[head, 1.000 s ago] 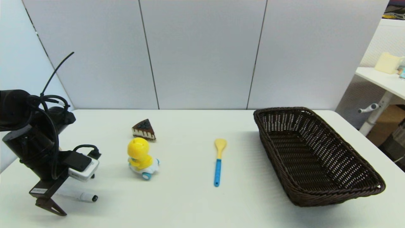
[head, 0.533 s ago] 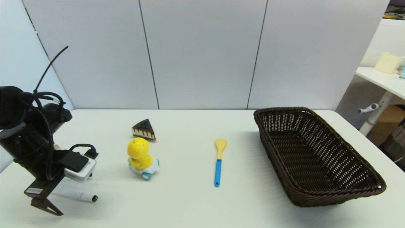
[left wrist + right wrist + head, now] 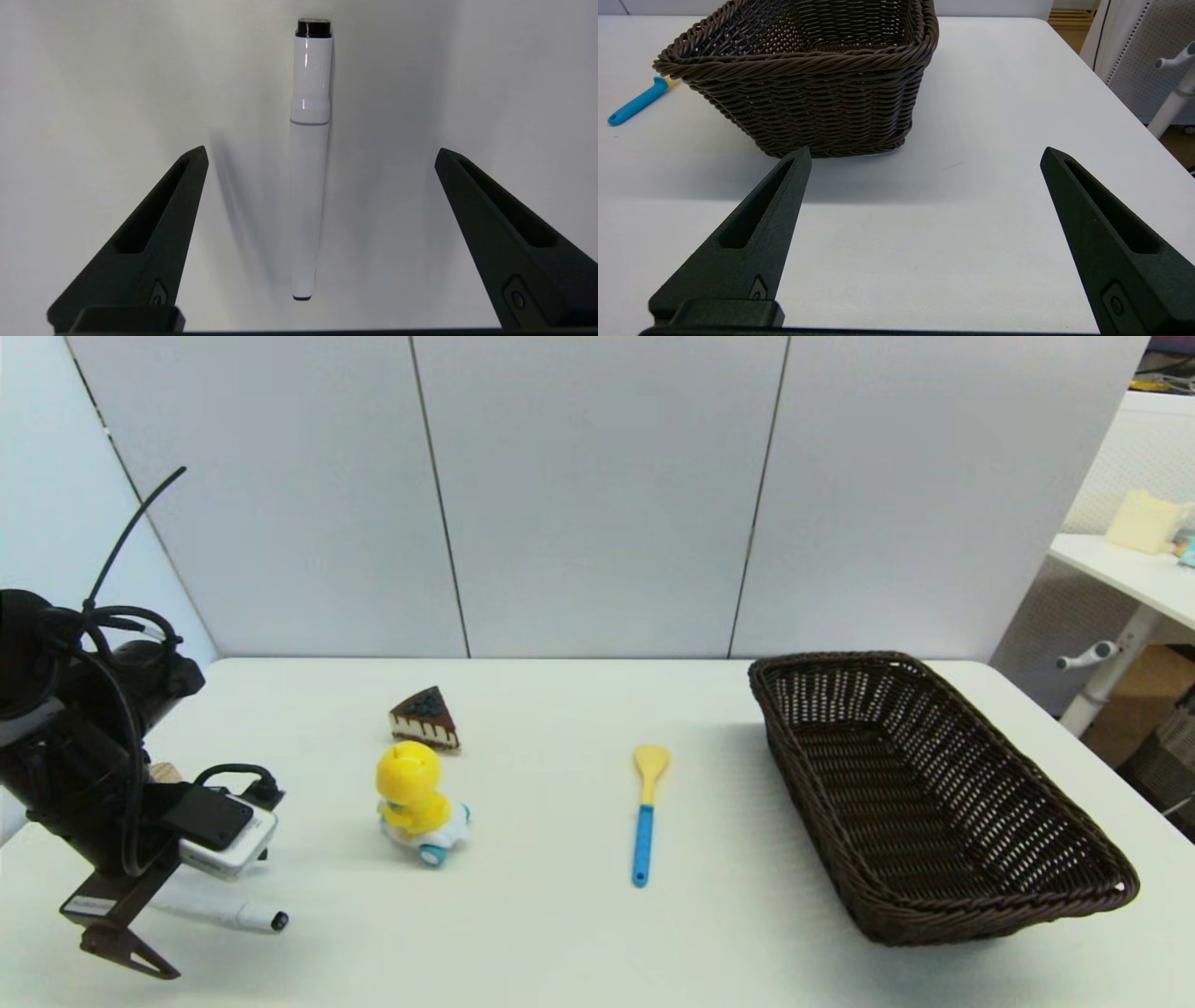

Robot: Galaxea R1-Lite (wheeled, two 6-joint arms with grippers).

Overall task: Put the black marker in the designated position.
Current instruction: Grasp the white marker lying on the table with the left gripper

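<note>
The black marker, slim and white with a small black tip, lies flat on the table at the front left. My left gripper hangs open over its middle, pointing down. In the left wrist view the marker lies lengthwise in the middle of the wide gap of the left gripper, touching neither finger. My right gripper is open with nothing in it, low over the table near the front right; it does not appear in the head view.
A dark wicker basket stands on the right, its corner just ahead of the right gripper. A yellow-and-blue spoon lies mid-table. A yellow toy duck and a cake slice sit right of the left arm.
My left arm has slid a little to the left and toward the table's front edge, so more of the marker shows. The marker and the other things have stayed put.
</note>
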